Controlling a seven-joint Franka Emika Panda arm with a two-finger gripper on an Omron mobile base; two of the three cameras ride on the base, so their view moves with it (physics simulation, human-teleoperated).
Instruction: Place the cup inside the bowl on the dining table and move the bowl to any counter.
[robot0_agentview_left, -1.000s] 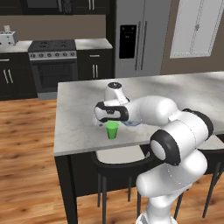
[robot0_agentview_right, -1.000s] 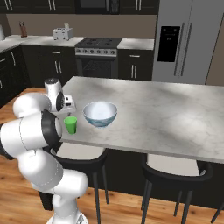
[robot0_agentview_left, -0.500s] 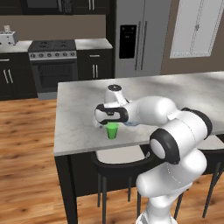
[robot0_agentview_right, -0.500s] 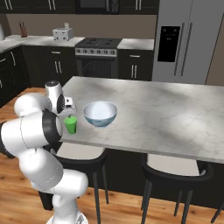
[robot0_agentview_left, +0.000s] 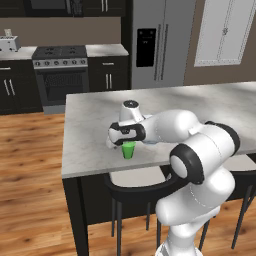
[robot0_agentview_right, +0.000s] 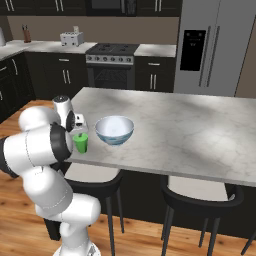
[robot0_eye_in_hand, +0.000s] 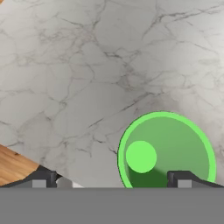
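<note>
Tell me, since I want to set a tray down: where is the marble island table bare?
The grey-white marble island table lies bare from the white bowl rightward to its far end. It is crowded at the near left corner, where the small green cup stands beside the bowl under the open gripper.

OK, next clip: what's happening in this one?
A white robot arm is reaching over the marble dining table with its gripper open just above a small green cup. Seen from the hand, the cup sits off toward one fingertip, not centred between them, and nothing is held yet. The white bowl stands empty beside the cup, near the table's front edge. So the cup is not in the bowl yet.
</note>
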